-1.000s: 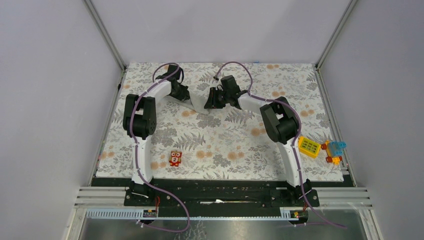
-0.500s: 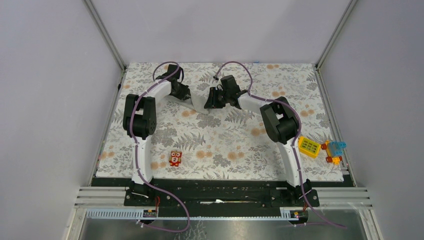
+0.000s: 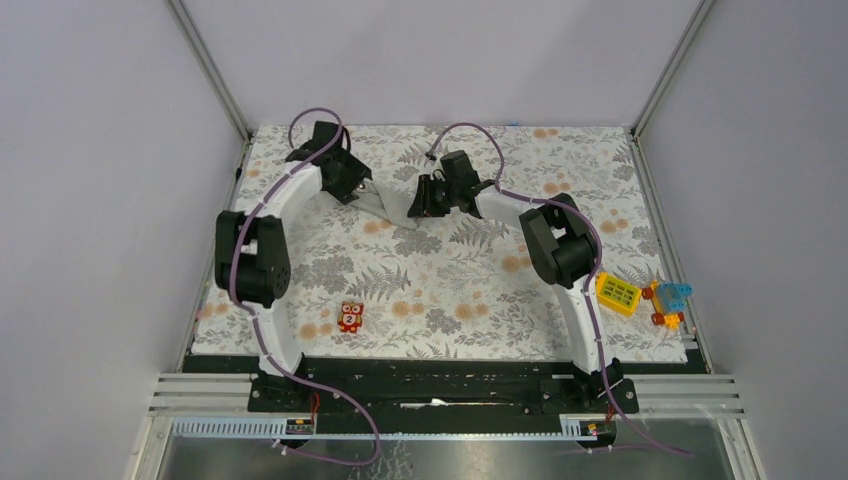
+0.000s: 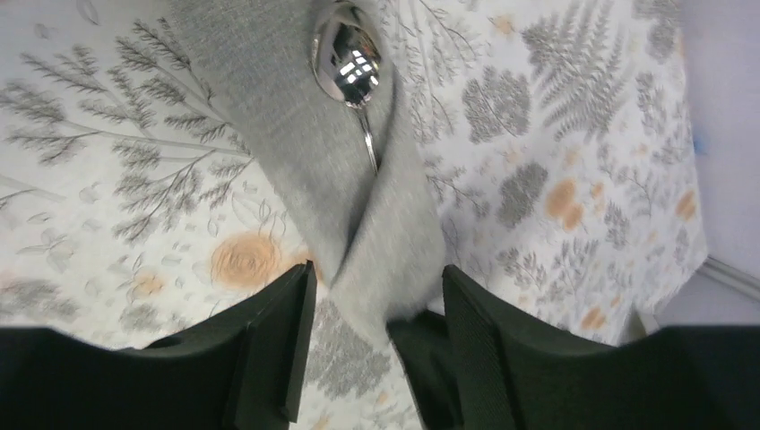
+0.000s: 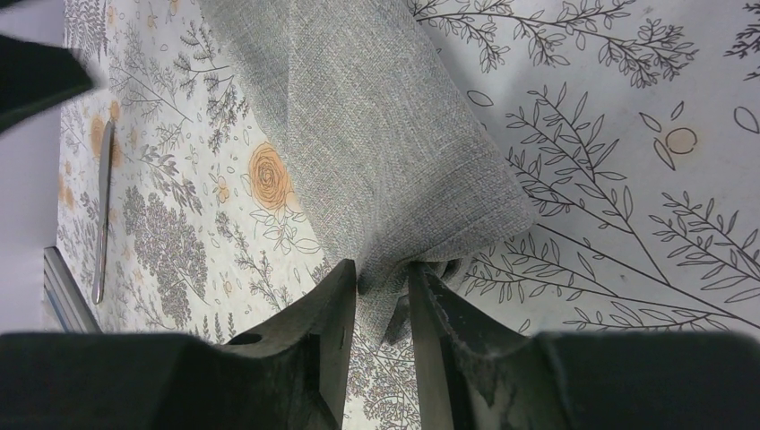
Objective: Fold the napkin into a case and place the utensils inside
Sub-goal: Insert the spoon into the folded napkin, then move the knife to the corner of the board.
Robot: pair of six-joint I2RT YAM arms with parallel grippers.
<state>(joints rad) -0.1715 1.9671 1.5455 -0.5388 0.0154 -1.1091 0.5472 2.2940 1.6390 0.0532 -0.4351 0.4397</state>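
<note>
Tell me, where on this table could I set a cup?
Widest bare patch: the middle of the table cover, between the red toy figure and the right arm. Its far right corner is free. Crowded: the far middle, where it and the left arm meet the napkin, and the near right edge by the yellow block.

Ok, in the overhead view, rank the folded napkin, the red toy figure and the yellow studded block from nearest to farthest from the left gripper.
From the left gripper:
1. Folded napkin, right at its fingertips, far side, centre.
2. Red toy figure, near side, left of centre.
3. Yellow studded block, far over on the right.
</note>
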